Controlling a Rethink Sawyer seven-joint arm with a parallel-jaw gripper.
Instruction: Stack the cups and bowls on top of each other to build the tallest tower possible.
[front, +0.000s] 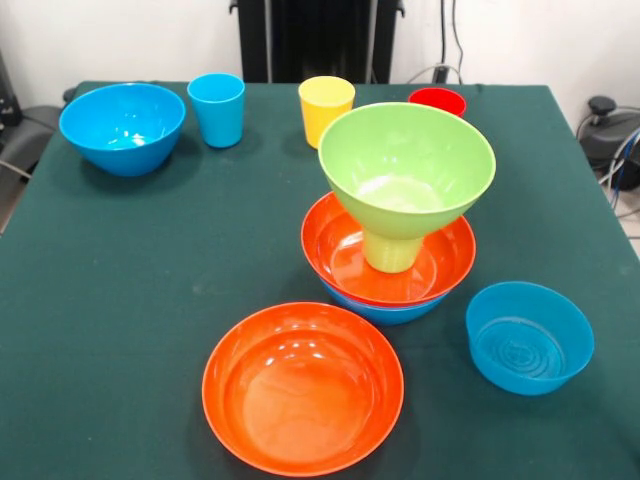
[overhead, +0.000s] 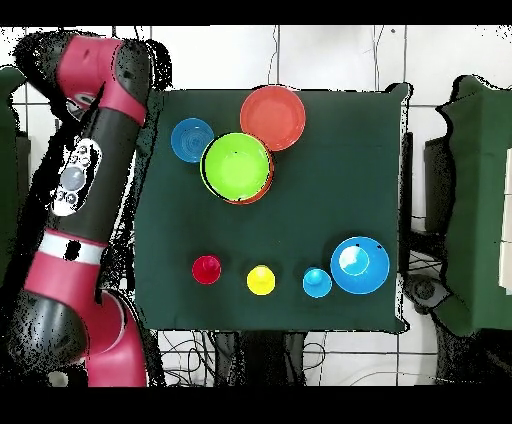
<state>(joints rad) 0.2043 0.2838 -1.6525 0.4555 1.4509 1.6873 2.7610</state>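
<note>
The tower near the table's middle has a green bowl on top, so the blue cup by the far edge seems next, needing gentle centring; the gripper's state I cannot tell

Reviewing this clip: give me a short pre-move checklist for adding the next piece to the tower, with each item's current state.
1. Tower standing, lime green plastic bowl resting on inverted lime green plastic cup inside wide orange plastic bowl: ok.
2. Green bowl level: ok, it looks level.
3. Blue plastic cup upright and apart from its neighbours: ok.
4. Yellow plastic cup free to pick: ok.
5. Red plastic cup partly hidden behind the tower in the front view: ok, it stands upright.
6. Gripper state: cannot tell; red and black arm lies beside the table.
</note>
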